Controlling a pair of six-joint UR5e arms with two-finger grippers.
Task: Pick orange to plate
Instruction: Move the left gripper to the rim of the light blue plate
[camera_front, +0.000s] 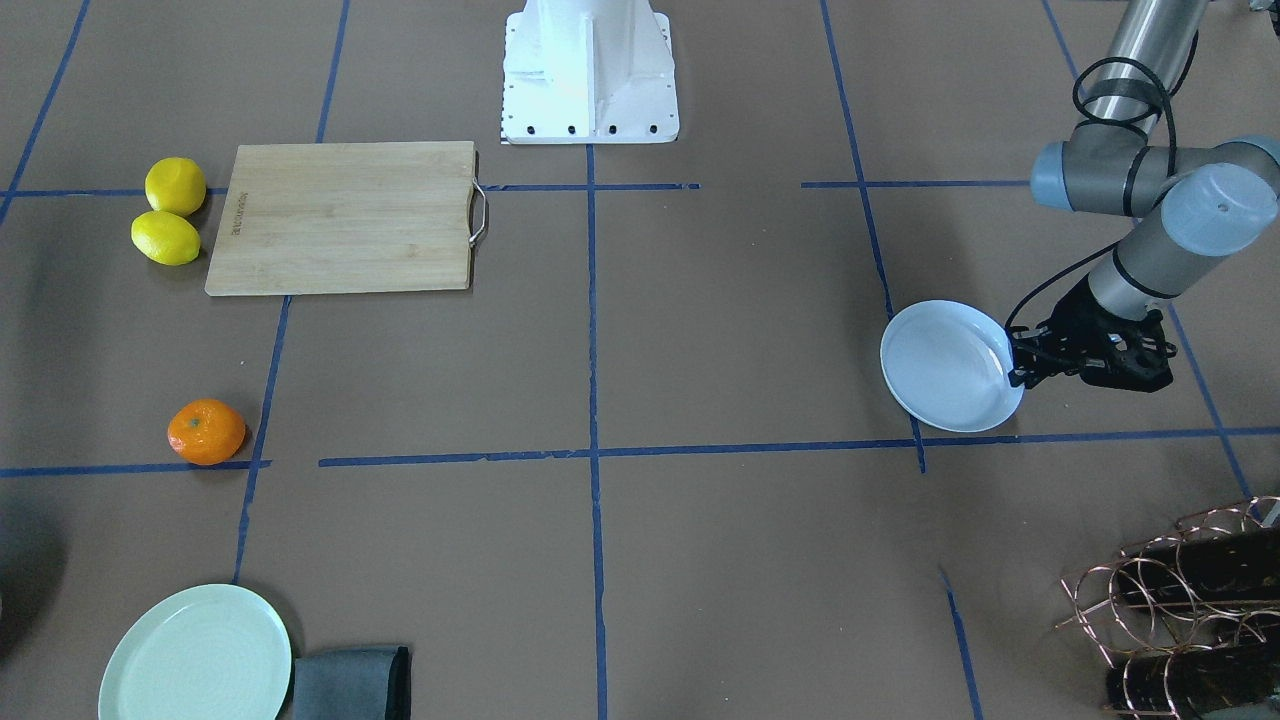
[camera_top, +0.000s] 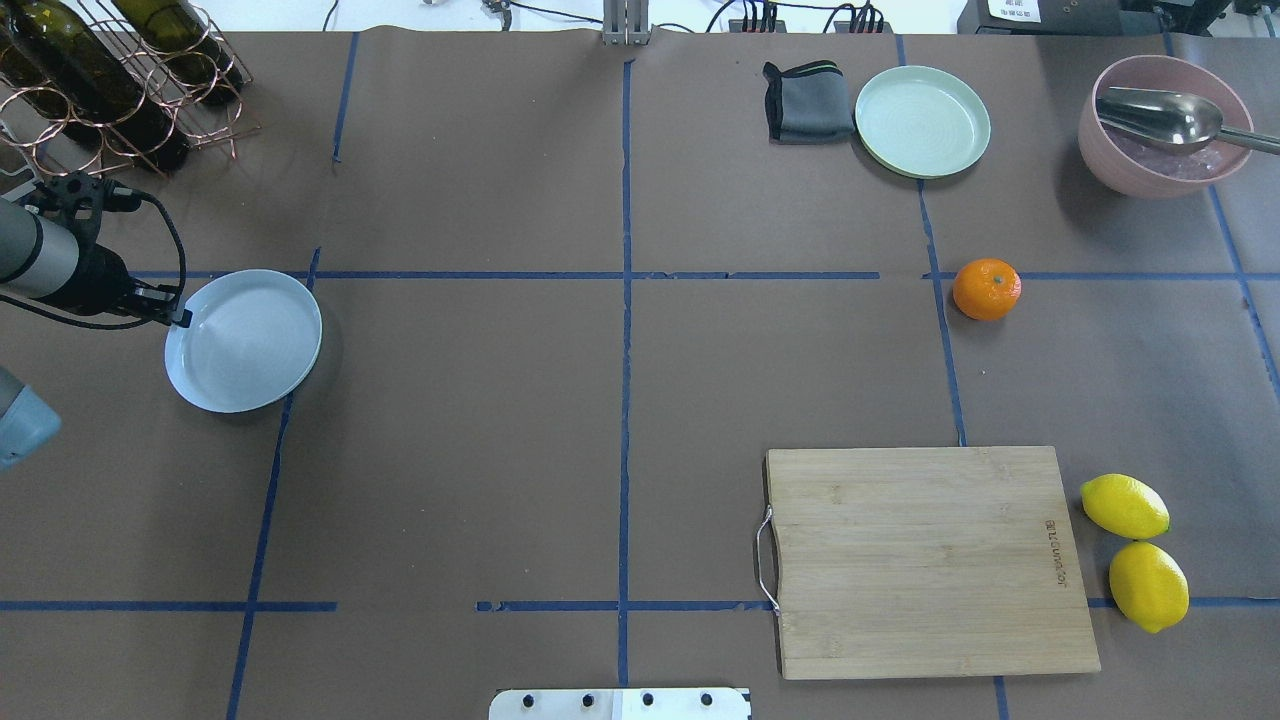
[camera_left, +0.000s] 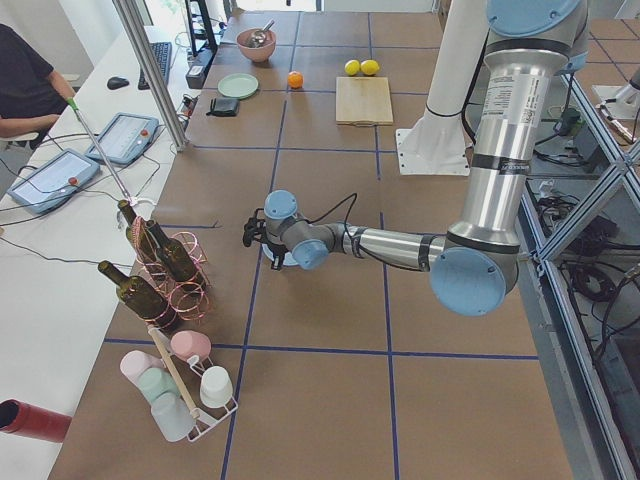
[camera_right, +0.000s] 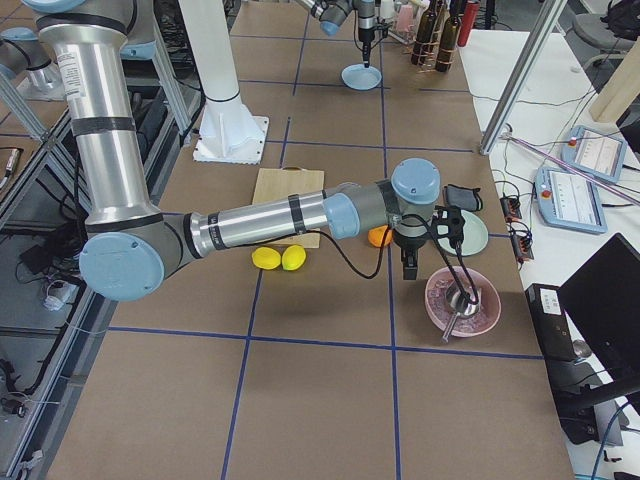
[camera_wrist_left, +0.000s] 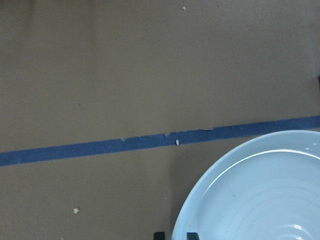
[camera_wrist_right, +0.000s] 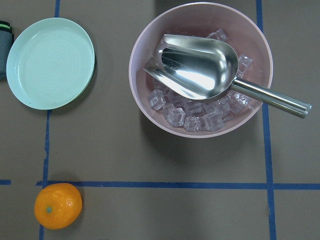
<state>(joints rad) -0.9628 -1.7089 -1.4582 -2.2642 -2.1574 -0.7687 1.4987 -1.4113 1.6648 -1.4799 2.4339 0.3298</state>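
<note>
The orange (camera_top: 986, 289) is sitting on the desk (camera_top: 620, 400) beside a blue tape crossing, well apart from the plate (camera_top: 245, 340) over on the robot's left. The left claw (camera_top: 183, 318) is part open around the plate's rim. Its fingertips (camera_wrist_left: 159, 235) are barely peeking into the wrist view, which is cutting the plate off. The right claw (camera_right: 410, 268) is hanging near the half-hidden orange and wide open.
</note>
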